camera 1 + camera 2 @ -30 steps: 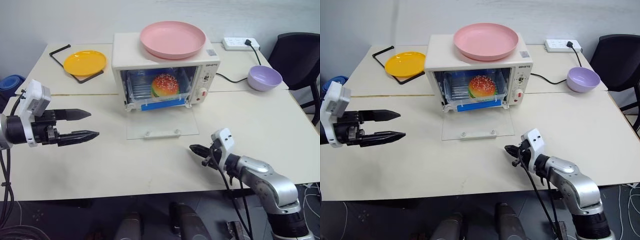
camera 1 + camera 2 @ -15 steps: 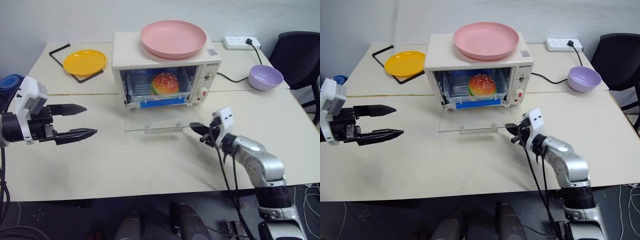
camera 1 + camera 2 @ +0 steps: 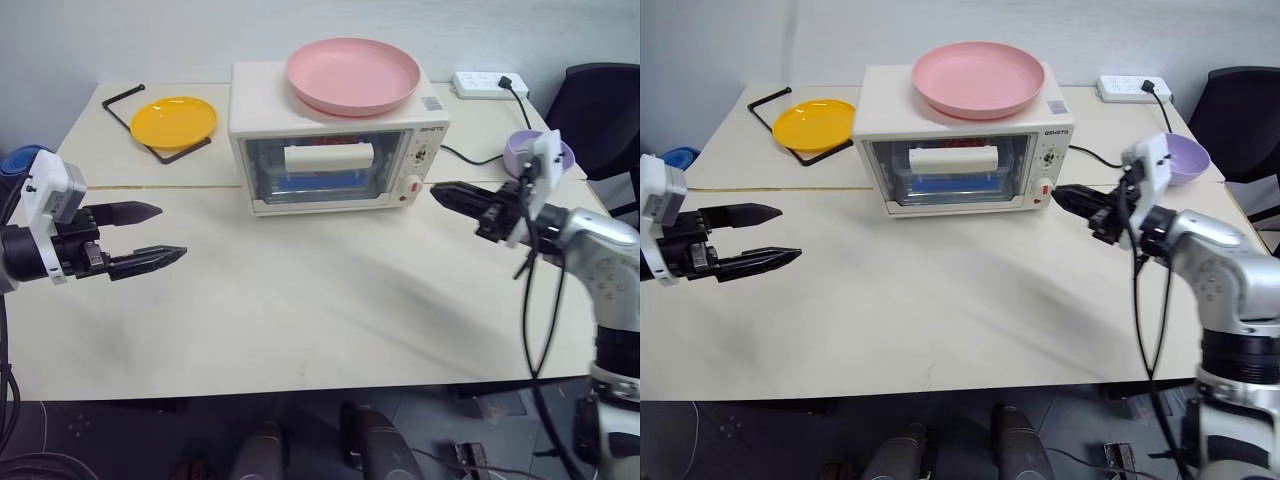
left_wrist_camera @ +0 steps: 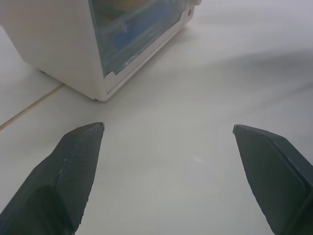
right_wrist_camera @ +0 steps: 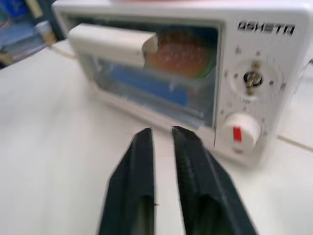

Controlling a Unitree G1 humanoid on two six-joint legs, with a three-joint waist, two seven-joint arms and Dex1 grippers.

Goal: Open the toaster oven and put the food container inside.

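food container (image 5: pixel 176 73) inside toaster oven (image 3: pixel 335 140), behind shut glass door, burger dimly visible through it. right end effector (image 3: pixel 440 190) just beside oven's knob panel, level with it, fingers (image 5: pixel 142 161) narrowly parted, nothing between them, apart from oven. left end effector (image 3: pixel 160 232) wide, empty, hovering over bare bench (image 3: pixel 300 300) well left of oven. pink plate (image 3: pixel 352 76) on oven top. yellow plate (image 3: pixel 174 122) back left, purple bowl (image 3: pixel 1185 157) back right.

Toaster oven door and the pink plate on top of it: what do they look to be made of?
The toaster oven door looks like clear glass: the food container shows through it, behind an opaque white bar handle. The pink plate looks like matte plastic or melamine, uniformly coloured and without gloss.
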